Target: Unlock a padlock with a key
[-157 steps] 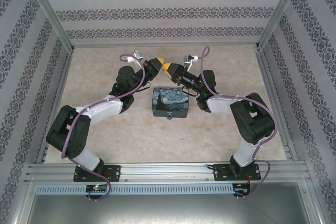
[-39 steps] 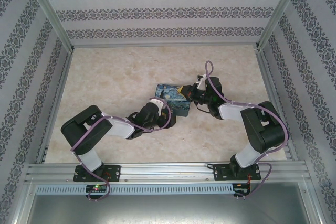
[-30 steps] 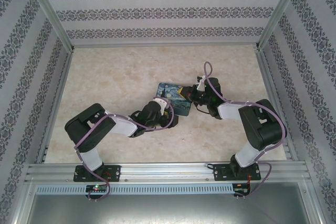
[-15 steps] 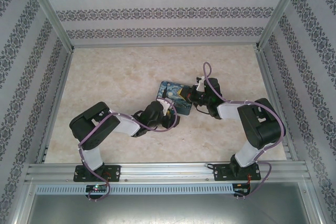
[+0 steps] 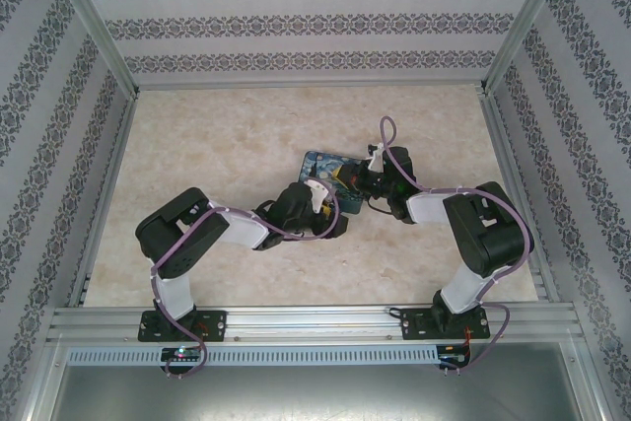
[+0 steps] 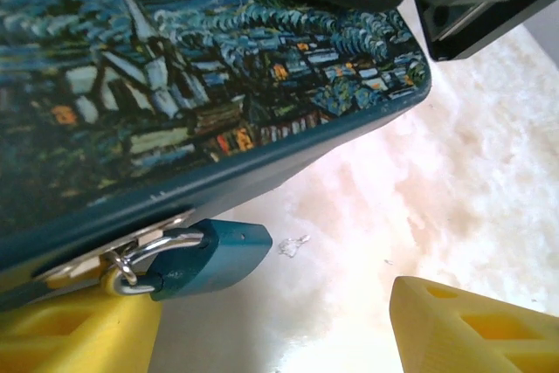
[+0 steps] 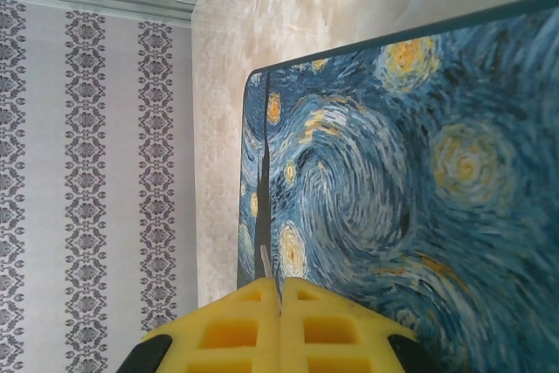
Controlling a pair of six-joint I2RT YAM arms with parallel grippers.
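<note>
**Marbled table, papered walls: gripper and lock status**

Patterned wallpaper encloses a pale marbled table on three sides. Near the middle of the table, slightly to the right, lies a flat box printed with a swirling blue night sky. It sits at an angle to the table edges.

1. The left gripper sits at the near edge of the box. In the left wrist view its yellow fingers stand wide apart and grasp nothing.
2. The padlock is a small teal body with a silver shackle. It hangs from a metal hasp on the dark near edge of the box. It lies between the left gripper's fingers, just beside one of them.
3. The right gripper rests at the far right part of the box lid. In the right wrist view its two yellow fingers are pressed fully together over the painted lid.
4. A thin pale sliver shows at the tips of those closed fingers. Whether it is gripped, and what it is, cannot be told.
</note>
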